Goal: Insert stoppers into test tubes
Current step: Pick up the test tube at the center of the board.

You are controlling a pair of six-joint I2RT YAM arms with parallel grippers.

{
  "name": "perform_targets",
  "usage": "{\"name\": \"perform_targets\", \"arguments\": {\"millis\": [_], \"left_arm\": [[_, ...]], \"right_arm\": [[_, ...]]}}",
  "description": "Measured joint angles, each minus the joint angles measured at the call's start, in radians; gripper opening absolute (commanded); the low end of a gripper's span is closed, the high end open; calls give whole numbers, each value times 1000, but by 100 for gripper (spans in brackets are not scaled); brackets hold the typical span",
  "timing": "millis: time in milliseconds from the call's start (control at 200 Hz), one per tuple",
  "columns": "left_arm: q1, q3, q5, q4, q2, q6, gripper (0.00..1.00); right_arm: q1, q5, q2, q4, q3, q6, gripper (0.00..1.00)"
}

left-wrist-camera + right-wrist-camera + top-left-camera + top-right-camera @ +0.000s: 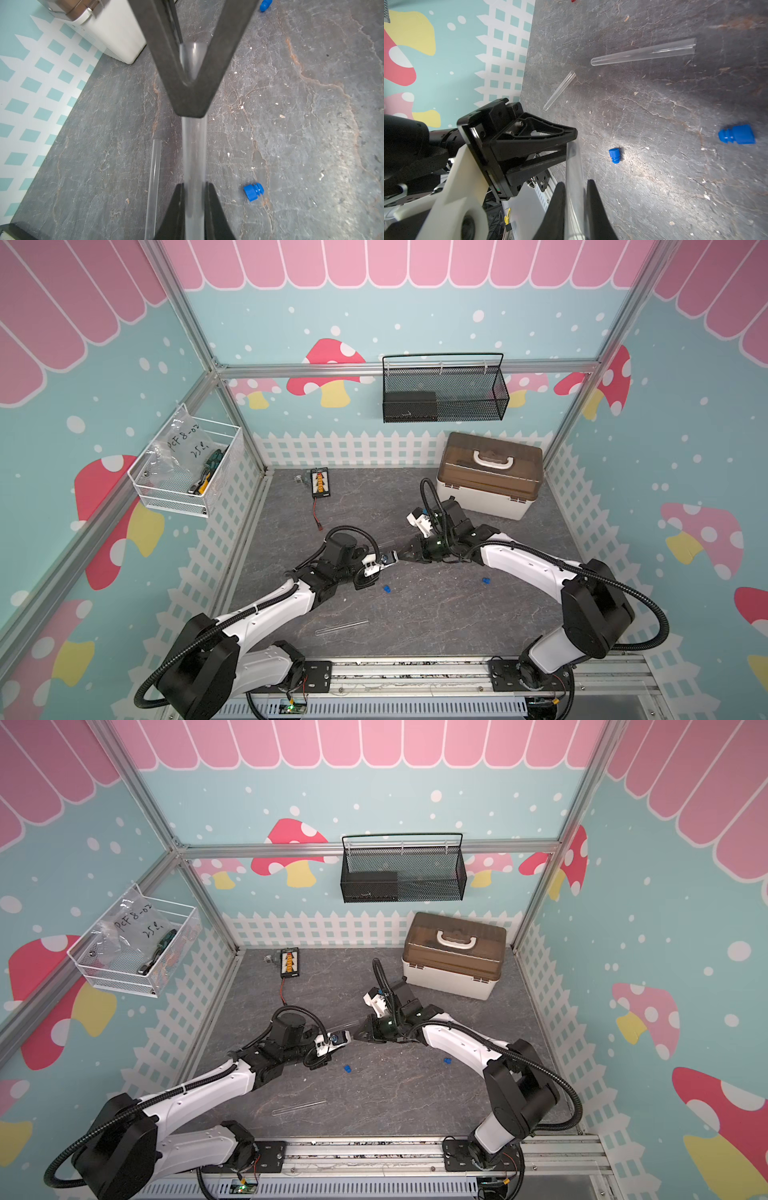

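A: Entry one, the claws?
B: Left claw (194, 187): closed on the held tube (194, 149), a clear one, lifted off the table (436, 614) near its middle. Right claw (575, 185): narrow, its fingers (593, 207) pressed to both sides of the same tube. In both top views the two claws meet tip to tip.

A: Entry two, other tubes?
B: Two lie flat on the table in the right wrist view, one nearer (643, 53) and one farther (559, 90), apart and at different angles. A third (341, 627) lies alone near the front rail in both top views.

A: Entry three, stoppers?
B: Two blue stoppers, loose on the table. One (386, 589) sits just in front of the claws, one (485, 580) beside the right forearm. They are well apart, and neither touches a tube.

A: Remainder?
B: Box (490, 477) with a brown lid and white handle, at the back right of the table. Black mesh basket (442, 389) on the back wall. White wire basket (187, 472) on the left wall.
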Motion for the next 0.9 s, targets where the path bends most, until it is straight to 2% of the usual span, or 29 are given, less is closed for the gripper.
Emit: {"name": "perform_targets", "arguments": {"millis": [105, 255, 615, 900], "left_arm": [[0, -8, -4, 11, -5, 5, 32], [0, -39, -7, 42, -19, 5, 40], [0, -43, -7, 92, -32, -3, 38], [0, -43, -7, 97, -32, -11, 24]], "right_arm": [[0, -8, 0, 5, 0, 0, 9], [1, -25, 0, 18, 0, 1, 8], [2, -76, 0, 65, 0, 28, 8], [9, -100, 0, 87, -2, 42, 8]]}}
